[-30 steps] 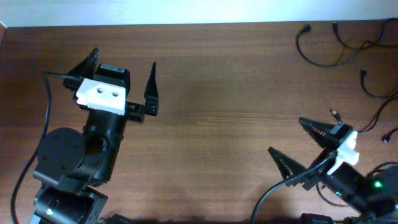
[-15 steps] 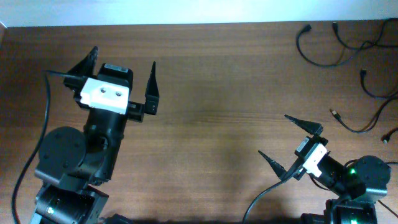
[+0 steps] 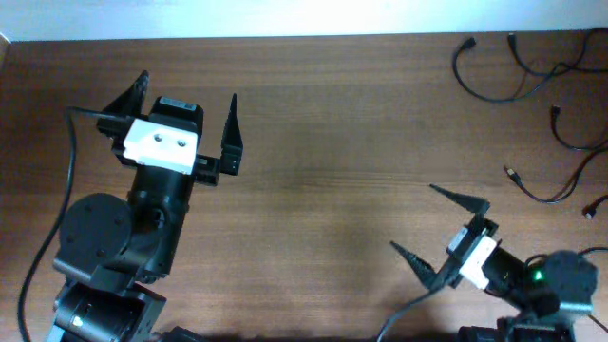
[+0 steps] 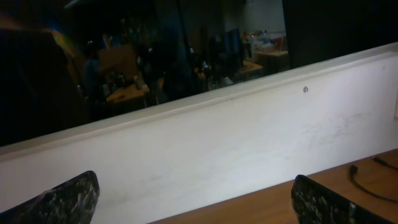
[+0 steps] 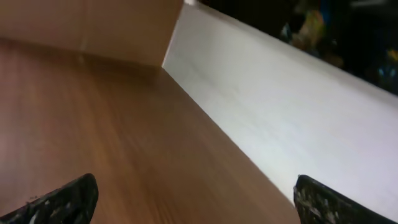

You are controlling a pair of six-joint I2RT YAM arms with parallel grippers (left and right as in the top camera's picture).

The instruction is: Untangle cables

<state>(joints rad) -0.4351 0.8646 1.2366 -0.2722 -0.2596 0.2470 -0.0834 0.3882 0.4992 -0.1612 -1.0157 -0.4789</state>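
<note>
Looking at a wooden bench (image 3: 332, 142) backed by a white wall (image 4: 249, 143). Finding cables (image 3: 467, 44) sprawling at the far right corner, well apart from the right gripper (image 3: 413, 218). Seeing it and the left gripper (image 3: 187, 90) gaping wide, holding nothing.

The place looks like a robotics lab: black robot arms (image 3: 152, 218) stand at a brown wood-grain table (image 3: 332, 142) edged by a low white board (image 4: 249, 143). Beyond the board lies a dim room with cluttered desks (image 4: 127, 93).
</note>
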